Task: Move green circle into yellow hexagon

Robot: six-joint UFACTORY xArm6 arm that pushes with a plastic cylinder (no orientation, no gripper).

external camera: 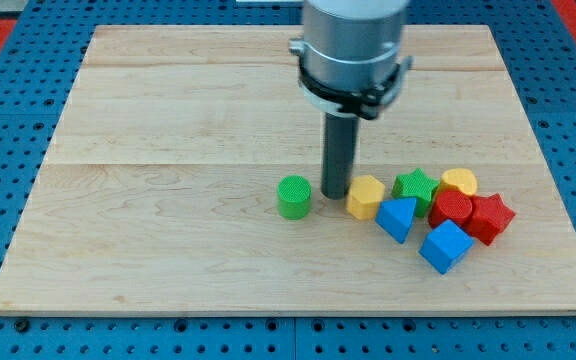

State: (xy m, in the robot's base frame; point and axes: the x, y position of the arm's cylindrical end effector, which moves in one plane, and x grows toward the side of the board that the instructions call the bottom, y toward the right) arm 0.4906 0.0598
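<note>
The green circle [293,196] stands on the wooden board, a little below its middle. The yellow hexagon [366,196] lies to its right, with a gap between them. My tip [335,193] rests on the board in that gap, closer to the yellow hexagon and nearly touching its left side. The rod rises straight up to the grey arm body at the view's top.
A cluster sits right of the yellow hexagon: a green star [416,187], a yellow heart [459,182], a red circle [452,209], a red star [490,217], a blue triangle-like block [397,218] and a blue cube [445,246]. The board's bottom edge [288,310] is near.
</note>
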